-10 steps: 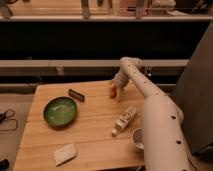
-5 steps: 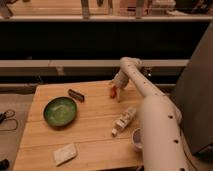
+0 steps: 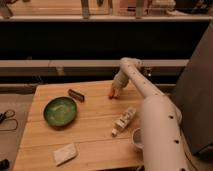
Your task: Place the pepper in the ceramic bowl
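Observation:
The pepper (image 3: 110, 93) is a small orange-red sliver at the far middle of the wooden table (image 3: 95, 130). My gripper (image 3: 114, 90) is right at it, at the end of the white arm that reaches in from the lower right. The pepper sits at the fingertips; I cannot tell whether it rests on the table or is lifted. The ceramic bowl (image 3: 60, 110) is round, glossy green with a dark rim, and stands on the left part of the table, well to the left of the gripper. It holds nothing.
A small dark rectangular bar (image 3: 76, 95) lies between the bowl and the gripper. A pale bottle (image 3: 123, 120) lies on its side right of centre. A white cup (image 3: 137, 138) stands near the arm. A pale sponge-like block (image 3: 65, 153) lies near the front edge.

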Controlling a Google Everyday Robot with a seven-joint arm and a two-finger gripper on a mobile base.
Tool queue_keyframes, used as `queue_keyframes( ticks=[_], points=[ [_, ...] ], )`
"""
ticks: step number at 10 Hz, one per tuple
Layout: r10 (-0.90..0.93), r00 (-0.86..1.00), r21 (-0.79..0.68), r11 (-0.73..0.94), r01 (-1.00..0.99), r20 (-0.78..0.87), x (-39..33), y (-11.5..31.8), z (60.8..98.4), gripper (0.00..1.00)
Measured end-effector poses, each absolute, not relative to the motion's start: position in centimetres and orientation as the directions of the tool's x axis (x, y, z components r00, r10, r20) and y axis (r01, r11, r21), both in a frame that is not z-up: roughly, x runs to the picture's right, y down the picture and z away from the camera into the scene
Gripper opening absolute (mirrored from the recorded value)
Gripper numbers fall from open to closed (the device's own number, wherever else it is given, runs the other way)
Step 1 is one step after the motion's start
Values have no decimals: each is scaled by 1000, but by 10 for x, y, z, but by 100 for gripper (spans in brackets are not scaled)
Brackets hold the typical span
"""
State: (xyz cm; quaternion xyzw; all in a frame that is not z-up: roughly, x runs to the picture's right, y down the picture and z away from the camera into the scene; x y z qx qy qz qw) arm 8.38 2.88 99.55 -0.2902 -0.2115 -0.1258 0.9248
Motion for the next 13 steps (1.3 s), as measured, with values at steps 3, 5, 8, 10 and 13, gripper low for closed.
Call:
queue_keyframes(
  ticks=[3,5,8,10,13],
  points=[
    [-108,877,-480,802,356,469,85,28,993,0],
    [-109,874,-471,807,356,474,85,27,990,0],
    [-111,867,-451,818,357,485,84,22,981,0],
    [-113,863,-435,827,357,492,83,18,974,0],
    [-115,855,-407,842,353,505,84,12,961,0]
  ],
)
